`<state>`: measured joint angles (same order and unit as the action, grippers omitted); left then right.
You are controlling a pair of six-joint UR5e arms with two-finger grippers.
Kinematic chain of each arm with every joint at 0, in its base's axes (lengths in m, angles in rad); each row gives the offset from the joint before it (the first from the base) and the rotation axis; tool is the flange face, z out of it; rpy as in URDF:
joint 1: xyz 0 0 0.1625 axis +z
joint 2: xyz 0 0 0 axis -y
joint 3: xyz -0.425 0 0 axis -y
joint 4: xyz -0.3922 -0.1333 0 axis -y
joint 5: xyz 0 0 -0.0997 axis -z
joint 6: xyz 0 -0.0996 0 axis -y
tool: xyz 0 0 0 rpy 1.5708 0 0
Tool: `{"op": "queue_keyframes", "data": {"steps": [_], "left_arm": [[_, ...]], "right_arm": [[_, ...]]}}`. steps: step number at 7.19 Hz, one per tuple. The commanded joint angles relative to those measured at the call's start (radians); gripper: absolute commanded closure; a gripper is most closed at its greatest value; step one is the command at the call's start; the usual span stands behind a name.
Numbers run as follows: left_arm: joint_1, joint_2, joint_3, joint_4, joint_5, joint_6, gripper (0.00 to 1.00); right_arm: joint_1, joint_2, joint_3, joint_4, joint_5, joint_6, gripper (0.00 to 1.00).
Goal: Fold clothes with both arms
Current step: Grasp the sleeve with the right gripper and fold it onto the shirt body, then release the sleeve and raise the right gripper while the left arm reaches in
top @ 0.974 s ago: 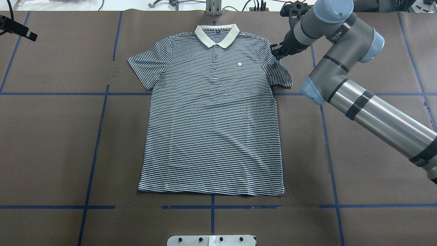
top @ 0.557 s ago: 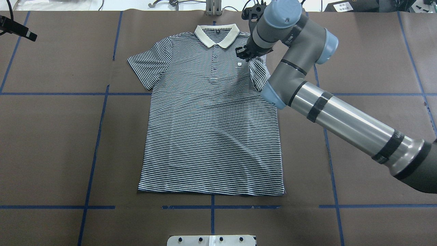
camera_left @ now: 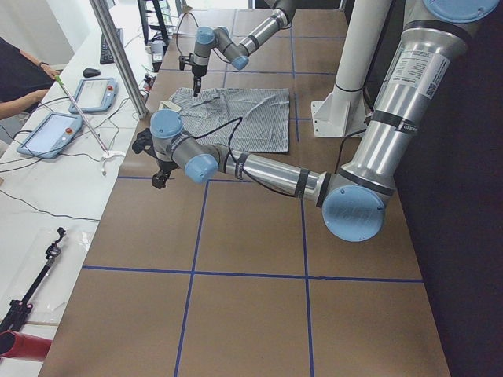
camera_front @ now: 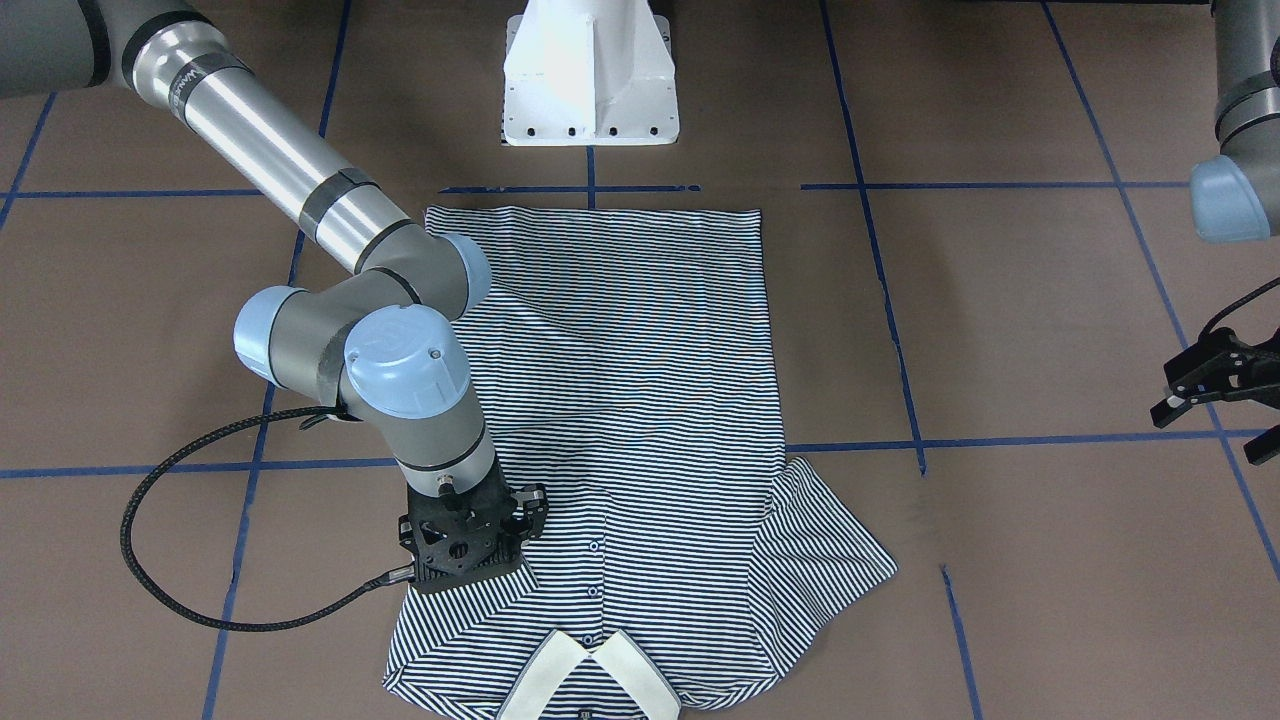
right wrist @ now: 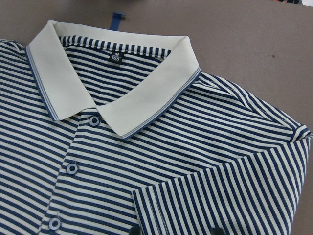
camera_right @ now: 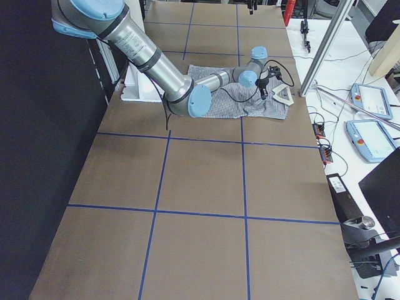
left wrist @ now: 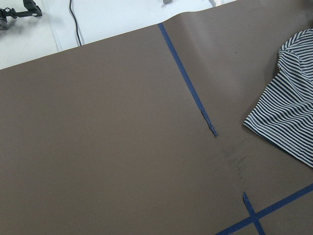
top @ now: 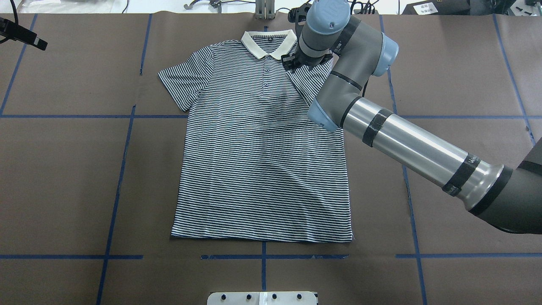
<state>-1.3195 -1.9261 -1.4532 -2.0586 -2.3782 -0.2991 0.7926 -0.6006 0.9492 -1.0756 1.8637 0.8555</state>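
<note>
Ordered left to right as the overhead view shows it. The left gripper hangs above the brown table cover with its jaws spread and nothing between them, well apart from the polo shirt. The shirt lies flat and face up at mid-table, collar at the far edge and hem toward the robot's base. 1 sleeve lies spread flat on the cover. The other sleeve is turned inward across the chest, just beside the collar and the button placket. The right gripper points down at that sleeve's free end, jaws opening to let go of the hem. In the right wrist view, 2 dark fingertips flank the striped cloth. The right arm crosses the shirt's shoulder.
</note>
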Motion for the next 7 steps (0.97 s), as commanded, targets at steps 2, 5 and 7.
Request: {"op": "queue_keyframes", "data": {"steps": [2, 5, 7], "left_arm": [[0.081, -0.089, 0.007, 0.002, 0.028, -0.238, 0.0], [0.306, -0.109, 0.005, -0.13, 0.291, -0.692, 0.0], [0.406, -0.167, 0.048, -0.129, 0.451, -0.86, 0.0]], "right_arm": [[0.08, -0.03, 0.06, -0.064, 0.222, 0.027, 0.0], [0.106, -0.235, 0.377, -0.168, 0.324, 0.03, 0.0], [0.123, -0.254, 0.373, -0.15, 0.322, 0.034, 0.0]]}}
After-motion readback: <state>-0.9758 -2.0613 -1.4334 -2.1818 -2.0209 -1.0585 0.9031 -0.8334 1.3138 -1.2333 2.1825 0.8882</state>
